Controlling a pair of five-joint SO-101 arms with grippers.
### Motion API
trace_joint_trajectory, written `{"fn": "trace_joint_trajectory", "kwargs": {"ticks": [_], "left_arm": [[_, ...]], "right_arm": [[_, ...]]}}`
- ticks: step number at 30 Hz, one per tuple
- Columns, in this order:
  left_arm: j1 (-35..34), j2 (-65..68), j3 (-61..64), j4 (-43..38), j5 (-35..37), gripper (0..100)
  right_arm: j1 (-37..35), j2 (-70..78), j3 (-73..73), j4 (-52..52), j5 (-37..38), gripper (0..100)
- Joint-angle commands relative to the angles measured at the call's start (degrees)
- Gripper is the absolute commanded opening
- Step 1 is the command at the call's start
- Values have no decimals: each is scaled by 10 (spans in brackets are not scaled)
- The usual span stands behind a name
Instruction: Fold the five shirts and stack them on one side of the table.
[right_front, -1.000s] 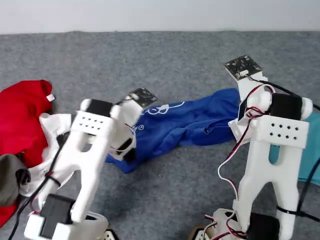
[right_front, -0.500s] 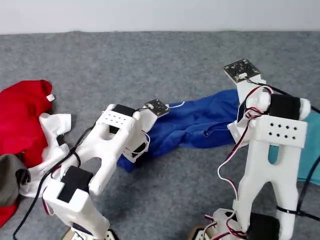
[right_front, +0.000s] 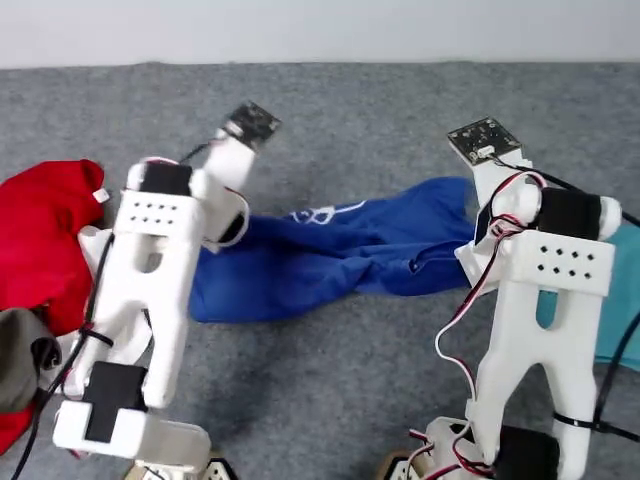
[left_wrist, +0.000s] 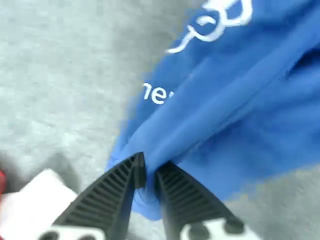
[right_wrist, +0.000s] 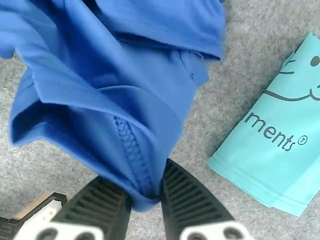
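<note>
Blue shirt (right_front: 340, 255) — one — is clamped at opposite ends by left gripper (left_wrist: 148, 169) and right gripper (right_wrist: 144, 182).

My pincer (left_wrist: 148, 169) is clamped on a bunched fold of the blue jersey shirt (left_wrist: 240, 105). Its two black ribbed fingers (left_wrist: 117, 192) are pressed together, with cloth squeezed between their tips. From the pinch the fabric fans away in long creases. White printed lettering (left_wrist: 216, 21) runs across the shirt's farther part. Beside the shirt is the grey felt-like table cover (left_wrist: 60, 70). Near one finger sits a blurred white shape (left_wrist: 42, 187) that I cannot identify, and next to it a sliver of red (left_wrist: 1, 179).
</note>
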Motion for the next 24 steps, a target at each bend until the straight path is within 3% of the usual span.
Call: {"fn": "trace_joint_trajectory", "kwargs": {"ticks": [1, 4, 8, 15, 19, 24], "left_arm": [[-33, 49, -50, -53, -7, 16], [-57, 122, -95, -51, -6, 66], [-83, 144, -203, 47, 38, 207], [-33, 144, -377, 223, 1, 220], [4, 128, -378, 232, 14, 214], [79, 85, -277, 231, 15, 215]], "right_arm": [[6, -30, -9, 22, 0, 10], [6, -30, -9, 22, 0, 10], [6, -30, -9, 22, 0, 10], [5, -30, -9, 22, 0, 10], [5, -30, -9, 22, 0, 10], [5, -29, -9, 22, 0, 10]]}}
